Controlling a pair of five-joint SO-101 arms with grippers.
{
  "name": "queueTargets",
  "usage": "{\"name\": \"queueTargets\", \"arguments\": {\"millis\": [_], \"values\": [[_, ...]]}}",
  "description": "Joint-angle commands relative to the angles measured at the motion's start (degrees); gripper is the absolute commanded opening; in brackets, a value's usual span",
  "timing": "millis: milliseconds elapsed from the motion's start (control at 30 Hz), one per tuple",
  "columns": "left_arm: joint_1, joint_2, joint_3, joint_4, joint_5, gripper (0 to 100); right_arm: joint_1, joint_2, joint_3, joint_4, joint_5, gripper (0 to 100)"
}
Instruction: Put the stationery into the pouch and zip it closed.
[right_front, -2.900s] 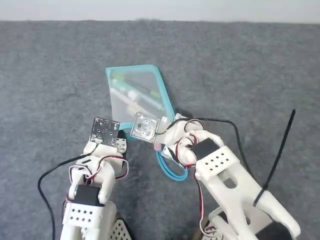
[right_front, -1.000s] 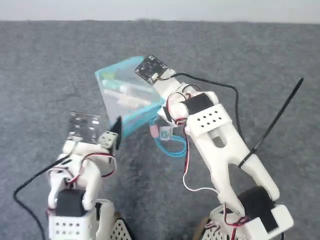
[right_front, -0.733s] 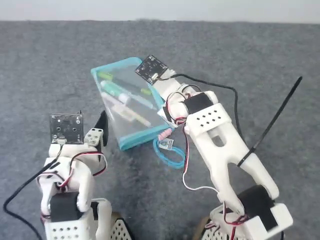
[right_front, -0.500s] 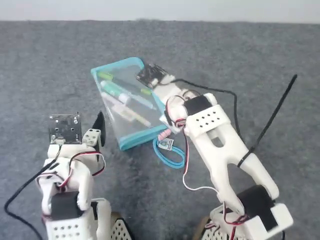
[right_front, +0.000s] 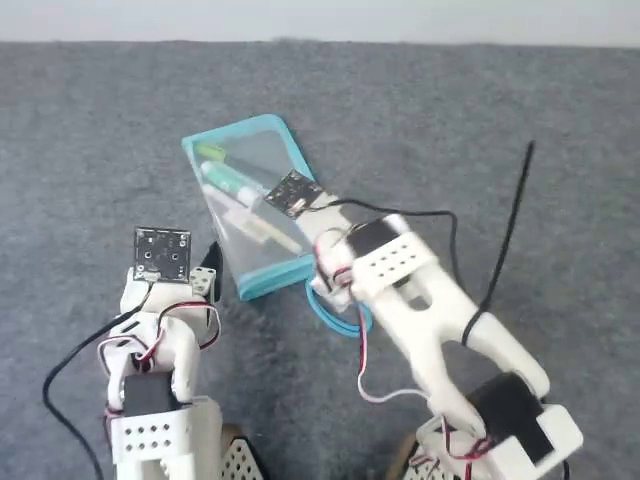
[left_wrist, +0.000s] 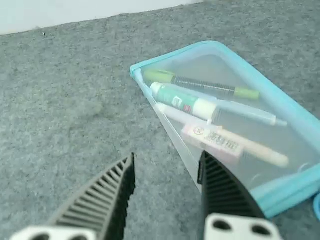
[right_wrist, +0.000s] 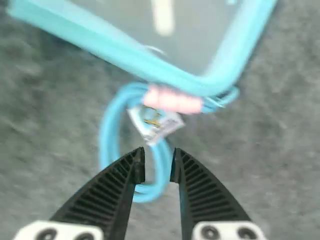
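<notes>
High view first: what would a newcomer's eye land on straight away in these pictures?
The see-through pouch with teal edging lies on the grey carpet ahead of both arms, stationery showing through its wall. At its corner a blue loop strap with a pink tag lies at the right gripper. The left gripper hangs open beside the pouch.

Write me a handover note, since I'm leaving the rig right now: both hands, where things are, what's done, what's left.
Left hand: open, empty, over the grey carpet at the edge of the translucent teal-trimmed pouch.
Right hand: above the pouch's blue cord loop; grip unclear.
Done: pens, tube and other stationery lie inside the pouch; the pink zipper pull sits at the corner by the loop, so the zip looks closed.
Left: confirm the zip is fully shut, then back both arms off.
</notes>
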Motion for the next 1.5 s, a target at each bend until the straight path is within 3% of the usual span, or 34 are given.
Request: {"name": "queueTargets", "arguments": {"millis": [0, 167, 367, 467, 1067, 1133, 1233, 1467], "values": [[-0.2, -0.1, -0.7, -1.1, -0.6, 20, -2.9, -1.3, -2.2, -1.1, -7.6, 9.7], [-0.2, -0.3, -0.6, -1.1, -0.6, 20, 0.1, 0.7, -8.5, 1.4, -22.2, 10.3], [-0.2, -0.3, -0.5, -1.1, -0.6, 20, 1.5, 9.8, -14.7, 3.7, -31.5, 27.3], [-0.2, -0.3, -0.5, -1.1, -0.6, 20, 0.4, 14.6, -19.1, 5.6, -35.5, 27.8], [-0.2, -0.4, -0.5, -1.1, -0.6, 20, 0.3, 28.0, -28.0, 5.9, -36.4, 22.6], [-0.2, -0.4, -0.5, -1.1, -0.6, 20, 0.3, 28.5, -28.0, 6.3, -37.4, 18.6], [-0.2, -0.4, -0.5, -1.1, -0.6, 20, 1.0, 28.8, -28.0, 8.3, -38.9, 12.1], [-0.2, -0.4, -0.5, -1.1, -0.6, 20, 5.4, 30.0, -28.0, 13.6, -38.9, 11.7]]}}
